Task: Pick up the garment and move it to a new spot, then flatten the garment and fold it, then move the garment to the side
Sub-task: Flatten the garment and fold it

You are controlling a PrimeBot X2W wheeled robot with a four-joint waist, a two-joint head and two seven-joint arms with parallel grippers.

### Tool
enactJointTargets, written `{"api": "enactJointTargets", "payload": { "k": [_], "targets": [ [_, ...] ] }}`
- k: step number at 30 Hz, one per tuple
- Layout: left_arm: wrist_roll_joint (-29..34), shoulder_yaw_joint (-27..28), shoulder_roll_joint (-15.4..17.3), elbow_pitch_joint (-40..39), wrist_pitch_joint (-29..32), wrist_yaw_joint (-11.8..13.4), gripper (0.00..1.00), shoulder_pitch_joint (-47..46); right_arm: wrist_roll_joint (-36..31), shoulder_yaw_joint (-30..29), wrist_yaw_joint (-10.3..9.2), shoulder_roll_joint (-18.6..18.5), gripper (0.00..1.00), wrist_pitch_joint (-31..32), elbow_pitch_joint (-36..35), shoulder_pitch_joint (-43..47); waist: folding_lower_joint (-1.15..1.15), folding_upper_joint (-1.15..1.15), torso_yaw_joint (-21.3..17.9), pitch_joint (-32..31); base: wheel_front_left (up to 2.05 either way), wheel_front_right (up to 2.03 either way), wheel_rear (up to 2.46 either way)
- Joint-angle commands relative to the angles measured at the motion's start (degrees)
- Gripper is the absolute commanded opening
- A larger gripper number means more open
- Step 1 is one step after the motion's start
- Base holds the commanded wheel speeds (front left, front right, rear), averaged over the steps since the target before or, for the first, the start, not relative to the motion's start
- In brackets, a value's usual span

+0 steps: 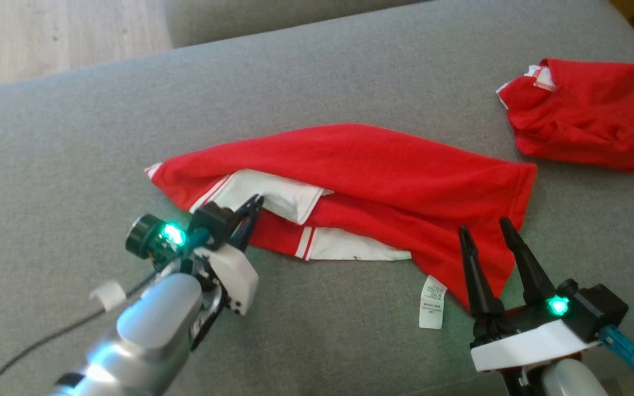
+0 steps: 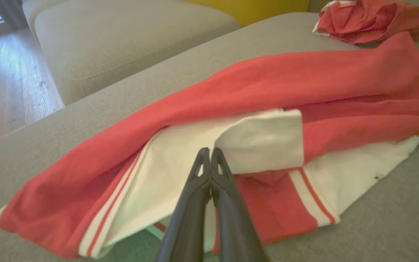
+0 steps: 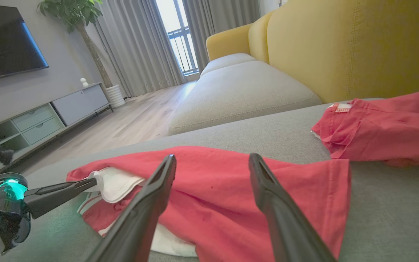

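care label (image 1: 432,302): print too small to read
garment (image 1: 383,159): white panel partly hidden under the red fold
left gripper (image 2: 209,152): tips closed at the white flap's edge; whether cloth is pinched cannot be told
second red garment (image 3: 387,127): cut off by the right wrist view's right edge
television (image 3: 6,36): cut off at left

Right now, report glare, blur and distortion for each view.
Head view: fairly sharp, green lamp flaring behind the left tool. Left wrist view: red garment soft and washed out, wooden floor glaring. Right wrist view: window blown out, edges stretched.
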Motion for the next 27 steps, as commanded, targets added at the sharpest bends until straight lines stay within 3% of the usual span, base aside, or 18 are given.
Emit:
{"api": "enactJointTargets", "payload": {
  "k": [1,6,8,9,17,27],
  "targets": [
    [0.69,1.28,1.44,-2.18,-1.69,0.90,0.00,-0.14,-0.19,1.17,-0.05,-0.76,1.00,-0.63,-1.75,-0.25,0.00,0.00,0.58,-0.73,0.00,0.00,0.00],
    [1.41,-0.12,2.43,-4.96,-3.32,1.21,0.00,3.13,-0.15,1.24,-0.05,-0.78,1.00,-0.63,-1.83,0.37,0.00,0.00,1.57,-1.52,0.00,0.00,0.00],
    [1.89,-1.23,2.78,-6.18,-3.08,1.13,0.53,4.46,-0.09,1.62,-0.05,-0.81,1.00,-0.63,-1.75,0.48,0.00,0.00,1.82,-1.74,0.00,0.00,0.00],
    [2.36,-1.78,2.94,-6.65,-2.87,1.41,1.00,4.84,-0.05,1.73,-0.05,-0.82,1.00,-0.63,-1.69,0.48,0.00,0.00,1.92,-1.83,0.00,0.00,0.00],
    [9.58,-6.70,4.46,-9.47,-4.15,5.26,1.00,4.75,0.26,2.06,-0.05,-1.29,1.00,-0.63,-1.68,0.35,0.00,0.00,1.50,-2.06,0.00,0.00,0.00],
    [13.45,-9.45,4.17,-9.41,-5.51,6.96,1.00,3.50,0.43,2.50,-0.05,-1.07,1.00,-0.63,-1.53,0.26,0.00,0.00,0.26,-1.70,0.00,0.00,0.00]
  ]
}}
